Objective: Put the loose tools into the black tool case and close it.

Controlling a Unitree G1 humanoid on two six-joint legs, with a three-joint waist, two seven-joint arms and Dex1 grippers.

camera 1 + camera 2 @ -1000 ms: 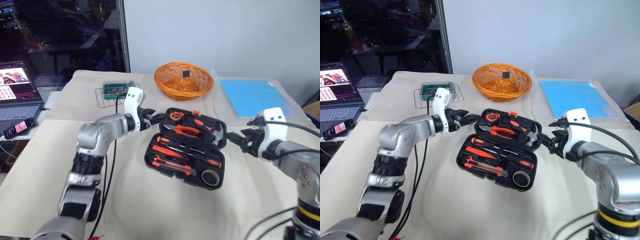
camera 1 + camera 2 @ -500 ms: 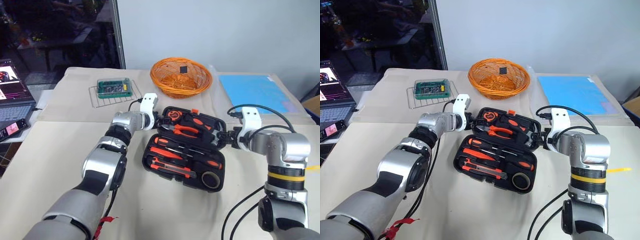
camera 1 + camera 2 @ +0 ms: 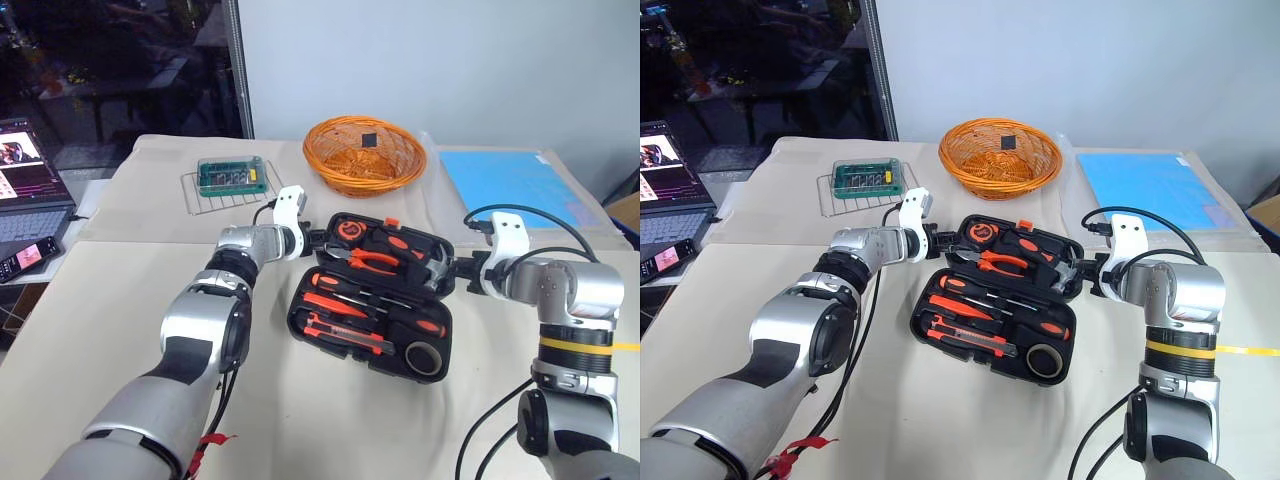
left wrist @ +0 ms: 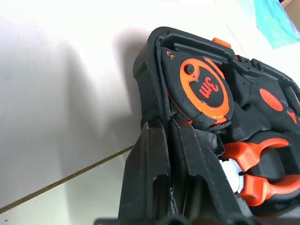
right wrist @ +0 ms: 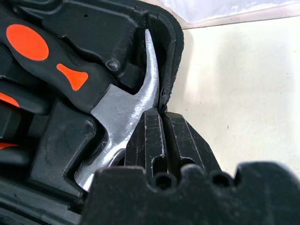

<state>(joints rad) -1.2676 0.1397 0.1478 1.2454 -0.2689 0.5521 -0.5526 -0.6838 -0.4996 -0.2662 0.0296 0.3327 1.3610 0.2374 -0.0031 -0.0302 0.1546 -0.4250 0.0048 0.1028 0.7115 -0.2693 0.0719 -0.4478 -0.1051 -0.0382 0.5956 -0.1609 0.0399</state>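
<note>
Your black tool case (image 3: 372,292) lies open at frame centre on the desk (image 3: 100,330), tools seated. Both hands have just clamped its far half's rim: left hand (image 3: 312,238) on one end, right hand (image 3: 462,271) on the other, ready to fold. The wicker basket (image 3: 365,156) behind leaves room.

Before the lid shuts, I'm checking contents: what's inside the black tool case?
The black tool case holds a tape measure, pliers, hammer, screwdrivers, utility knife and tape roll; slots beneath are covered.
</note>
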